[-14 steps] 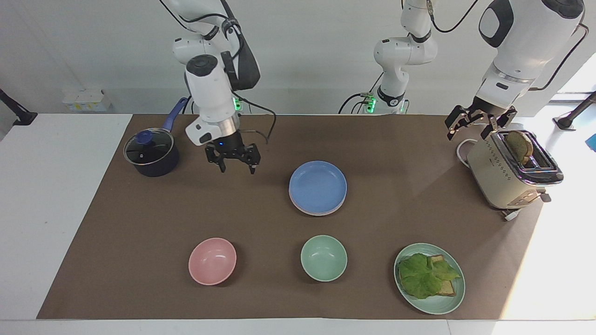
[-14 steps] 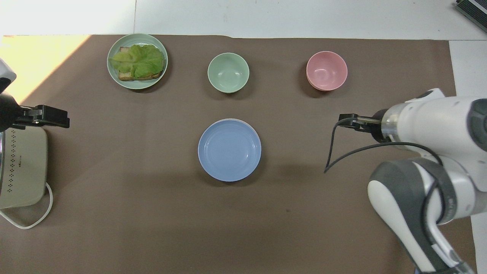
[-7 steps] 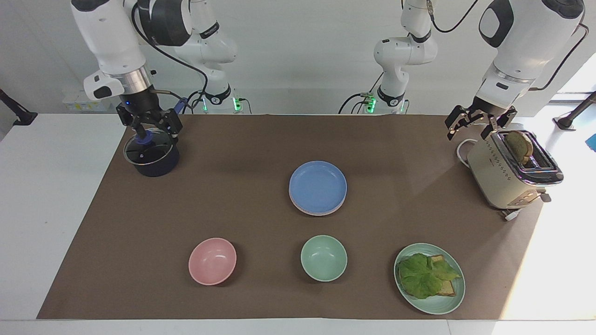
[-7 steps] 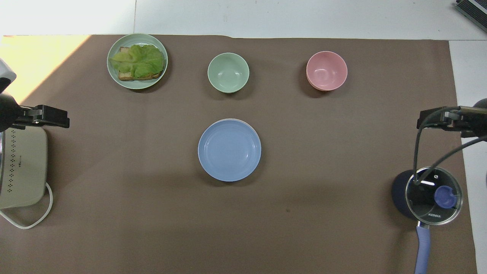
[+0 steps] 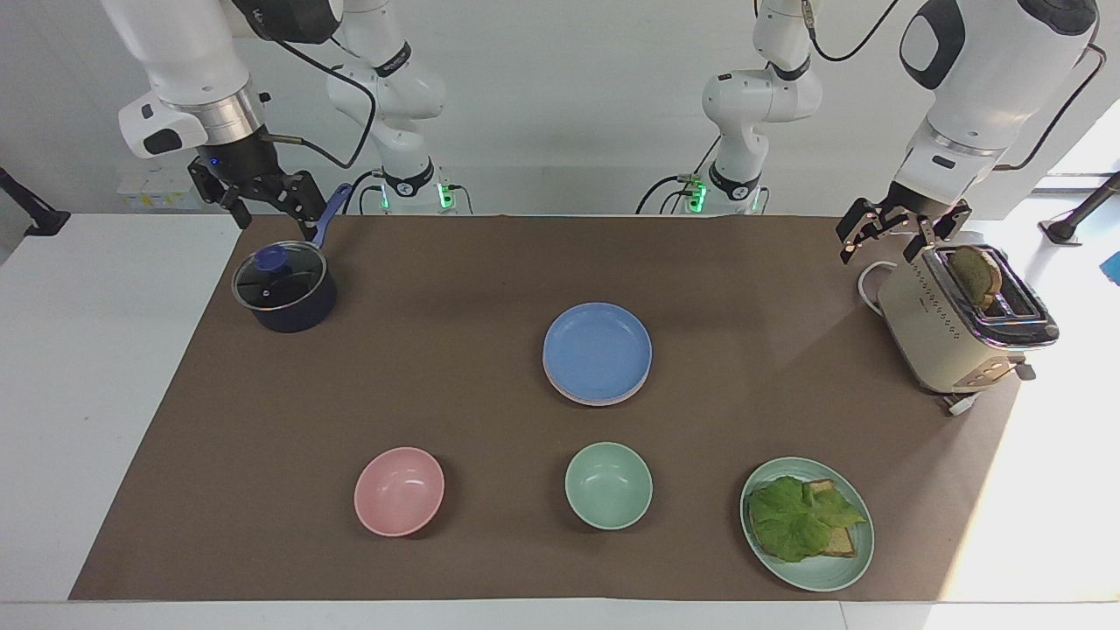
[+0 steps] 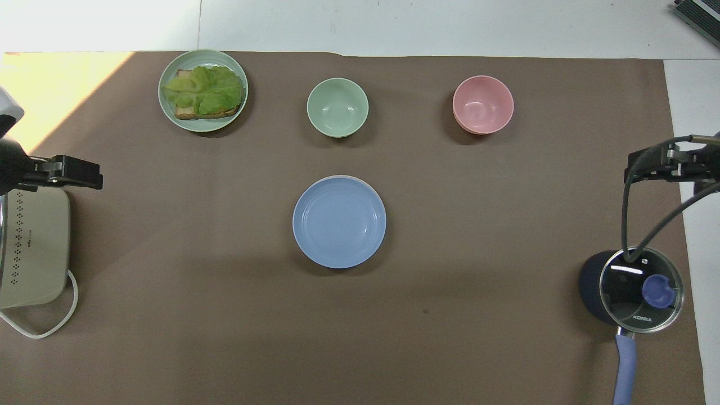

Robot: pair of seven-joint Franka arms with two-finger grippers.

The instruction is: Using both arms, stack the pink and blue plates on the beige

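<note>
The blue plate [image 5: 598, 350] [image 6: 339, 221] lies on top of a stack at the middle of the brown mat. Under it only a thin rim of the pink plate [image 5: 573, 395] shows at the edge farther from the robots. The beige plate is hidden beneath them. My right gripper [image 5: 273, 219] [image 6: 647, 169] hangs open and holds nothing, over the mat's edge off the pot's side away from its handle at the right arm's end. My left gripper [image 5: 879, 249] [image 6: 84, 173] waits open and holds nothing, beside the toaster at the left arm's end. Both are well apart from the stack.
A dark pot with a glass lid [image 5: 284, 289] stands at the right arm's end. A cream toaster [image 5: 958, 324] with a slice in it stands at the left arm's end. Farthest from the robots are a pink bowl [image 5: 399, 490], a green bowl [image 5: 608, 484] and a green plate [image 5: 831, 573] with toast and lettuce.
My right arm has swung away from beside the plate stack to the pot's end of the table and risen, still open. The left arm and the plates have not moved.
</note>
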